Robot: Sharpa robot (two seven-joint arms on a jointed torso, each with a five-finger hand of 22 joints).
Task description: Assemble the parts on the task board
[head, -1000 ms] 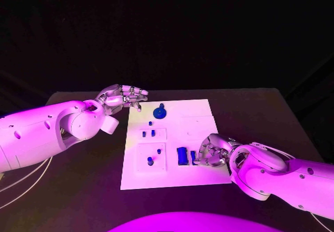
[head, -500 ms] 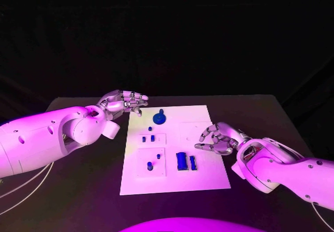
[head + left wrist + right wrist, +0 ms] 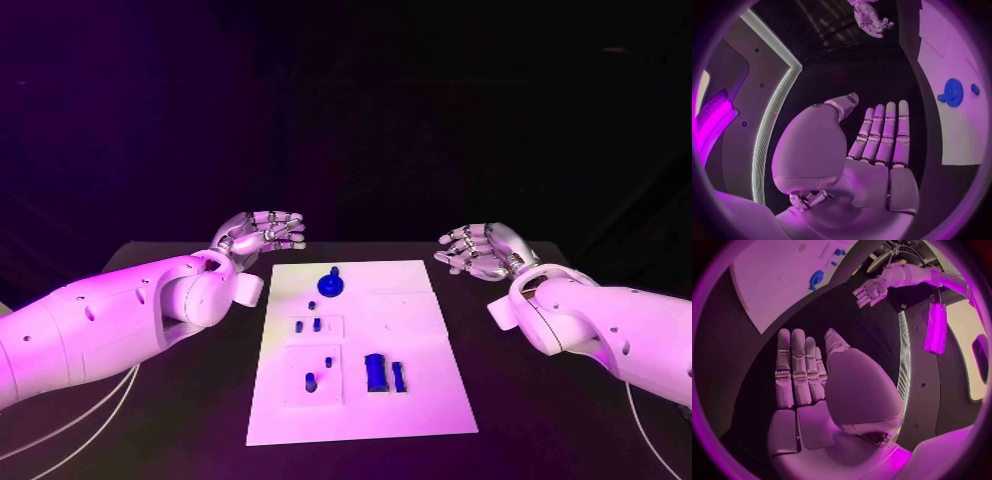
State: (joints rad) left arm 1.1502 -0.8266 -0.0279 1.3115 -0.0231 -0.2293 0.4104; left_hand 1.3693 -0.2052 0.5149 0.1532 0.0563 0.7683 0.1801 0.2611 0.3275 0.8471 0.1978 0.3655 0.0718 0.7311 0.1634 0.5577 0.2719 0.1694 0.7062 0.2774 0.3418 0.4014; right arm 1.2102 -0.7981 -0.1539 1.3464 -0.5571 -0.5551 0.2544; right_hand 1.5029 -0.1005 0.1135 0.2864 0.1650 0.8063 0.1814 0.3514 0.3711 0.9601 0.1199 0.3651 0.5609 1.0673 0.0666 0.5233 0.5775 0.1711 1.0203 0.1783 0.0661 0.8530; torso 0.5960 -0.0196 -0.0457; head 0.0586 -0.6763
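Table [image 3: 173, 400] black, room dark — task board [image 3: 433, 400] centred; left hand [image 3: 263, 236], right hand [image 3: 483, 248] fingers released.

task board [image 3: 433, 400] top unobstructed | upright parts [image 3: 382, 373] obstruct near side

1. A matte black rectangular table [image 3: 519, 420] is filling the lower half of the head view, from nine o'clock round to three o'clock.
2. A plain black backdrop [image 3: 361, 110] is rising behind it toward twelve o'clock.
3. Magenta-violet light is washing over everything.
4. A grey panelled wall [image 3: 751, 95] is curving past, with a pale light strip [image 3: 776, 105] running along it.
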